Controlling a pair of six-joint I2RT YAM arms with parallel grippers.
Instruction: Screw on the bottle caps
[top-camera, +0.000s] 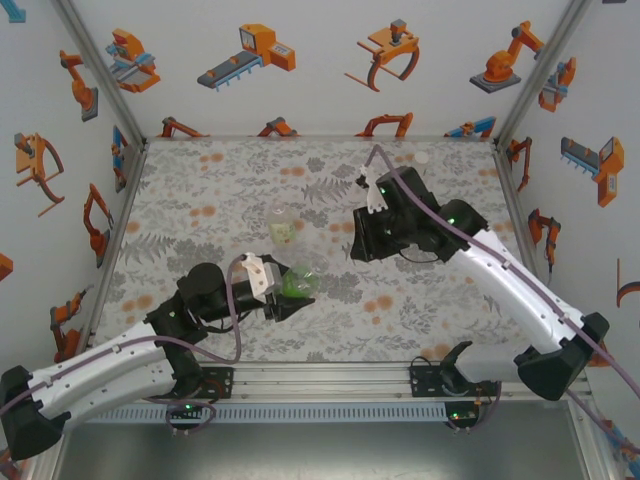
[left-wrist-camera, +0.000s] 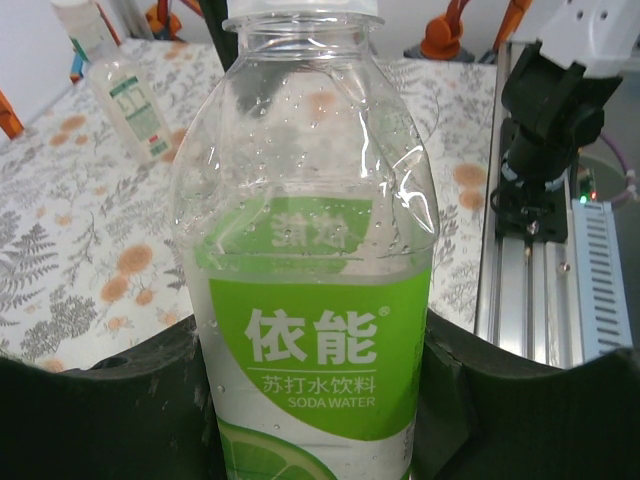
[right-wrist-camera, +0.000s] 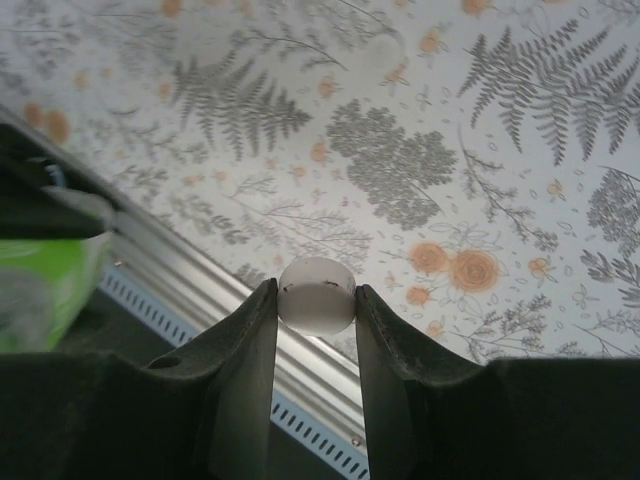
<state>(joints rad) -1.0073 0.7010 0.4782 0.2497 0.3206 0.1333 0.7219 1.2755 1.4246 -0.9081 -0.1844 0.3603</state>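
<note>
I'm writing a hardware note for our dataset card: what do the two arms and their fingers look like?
Both the left arm and right arm have white shells on the long links and black joints with small green lights. A mauve cable runs along each. The fingers are plain black.

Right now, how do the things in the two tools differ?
The left tool holds a large clear bottle with a green label; the right tool pinches a small white cap. The bottle is see-through, the cap opaque. Both are clamped in shut tools.
</note>
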